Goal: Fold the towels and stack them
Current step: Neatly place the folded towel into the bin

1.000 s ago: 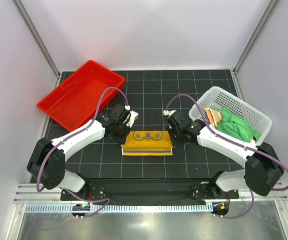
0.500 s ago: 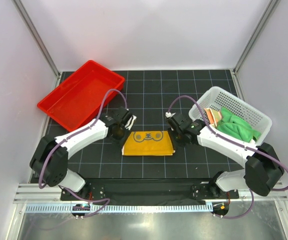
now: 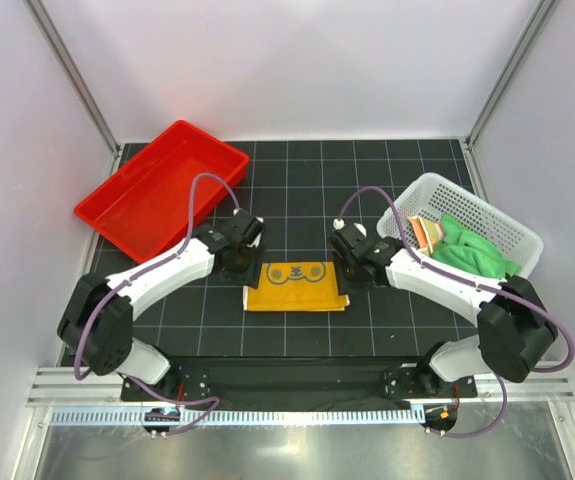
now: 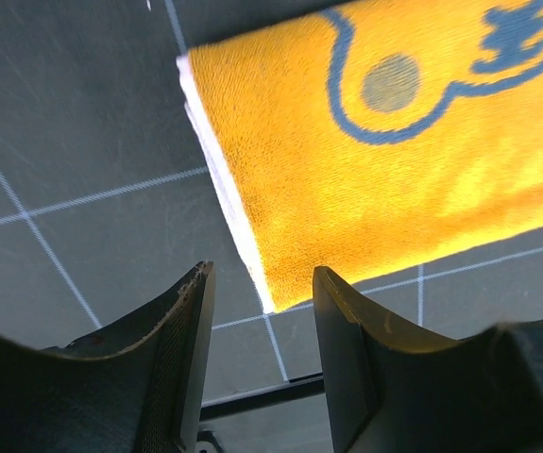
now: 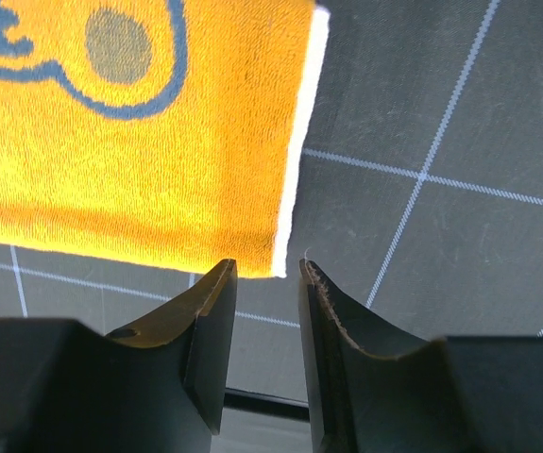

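Observation:
The yellow-orange towel (image 3: 295, 286) with grey lettering lies folded flat on the black grid mat between the arms. My left gripper (image 3: 250, 263) is open and empty over its near-left corner. In the left wrist view that corner of the towel (image 4: 365, 179) sits between the fingertips of the gripper (image 4: 263, 274). My right gripper (image 3: 343, 266) is open and empty over the near-right corner. The right wrist view shows the towel (image 5: 139, 160) with its white edge just ahead of the gripper (image 5: 267, 266). The green towel (image 3: 477, 255) and the striped dotted towel (image 3: 424, 231) lie crumpled in the basket.
A white perforated basket (image 3: 434, 190) stands at the right, just behind my right arm. A red plastic tray (image 3: 157, 190) stands at the back left. White walls and metal posts enclose the mat.
Both grippers have opened over the yellow towel's near corners. The towel now lies flatter than a second ago.

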### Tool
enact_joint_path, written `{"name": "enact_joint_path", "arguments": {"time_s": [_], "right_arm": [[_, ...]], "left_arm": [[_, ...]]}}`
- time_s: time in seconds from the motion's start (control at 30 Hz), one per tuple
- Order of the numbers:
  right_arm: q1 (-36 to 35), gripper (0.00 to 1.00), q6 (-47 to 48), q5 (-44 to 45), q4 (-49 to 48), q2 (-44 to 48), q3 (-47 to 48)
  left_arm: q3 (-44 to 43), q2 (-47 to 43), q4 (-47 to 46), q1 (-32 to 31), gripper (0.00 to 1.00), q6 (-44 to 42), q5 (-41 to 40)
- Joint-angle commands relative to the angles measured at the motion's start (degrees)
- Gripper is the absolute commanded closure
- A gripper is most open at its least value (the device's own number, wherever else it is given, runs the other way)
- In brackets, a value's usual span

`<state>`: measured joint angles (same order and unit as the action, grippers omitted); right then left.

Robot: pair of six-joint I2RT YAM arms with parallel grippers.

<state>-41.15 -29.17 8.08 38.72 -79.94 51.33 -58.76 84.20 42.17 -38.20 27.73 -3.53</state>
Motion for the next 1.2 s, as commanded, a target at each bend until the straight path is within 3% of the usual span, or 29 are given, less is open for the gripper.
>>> {"name": "enact_joint_path", "arguments": {"time_s": [0.0, 0.4, 0.57, 0.7, 0.77, 0.9, 1.03, 1.17], "right_arm": [[-0.25, 0.60, -2.47, 3.61, -2.33, 0.31, 1.76], [-0.16, 0.55, -6.95, 4.84, -2.68, 2.86, -3.25], [-0.08, 0.54, -9.06, 1.69, -6.80, 2.42, -6.15], [-0.16, 0.57, -10.99, -1.13, -9.89, 2.77, -8.00], [-0.16, 0.62, -11.61, -1.31, -10.42, 3.04, -8.44], [-0.16, 0.71, -12.58, -2.19, -11.56, 3.30, -8.79], [-0.25, 0.92, -12.49, -2.89, -11.56, 3.83, -8.36], [-0.08, 0.99, -12.49, -4.11, -10.59, 5.76, -7.82]], "left_arm": [[1.89, 1.93, -1.57, -0.13, 0.51, 4.00, 0.63], [8.57, 2.11, -3.58, -0.21, 0.57, 7.69, 2.91], [9.63, 3.24, -6.93, -0.21, 0.69, 8.40, 7.04], [9.11, 3.07, -6.41, -0.21, 0.88, 8.48, 6.87], [7.88, 2.81, -5.44, -0.13, 1.00, 8.57, 6.17], [5.51, 2.46, -2.19, -0.21, 1.00, 8.57, 4.77], [3.31, 1.93, 0.97, -0.21, 1.00, 9.10, 1.43], [1.20, 1.14, 4.58, -0.13, 1.00, 9.63, -2.70]]}}
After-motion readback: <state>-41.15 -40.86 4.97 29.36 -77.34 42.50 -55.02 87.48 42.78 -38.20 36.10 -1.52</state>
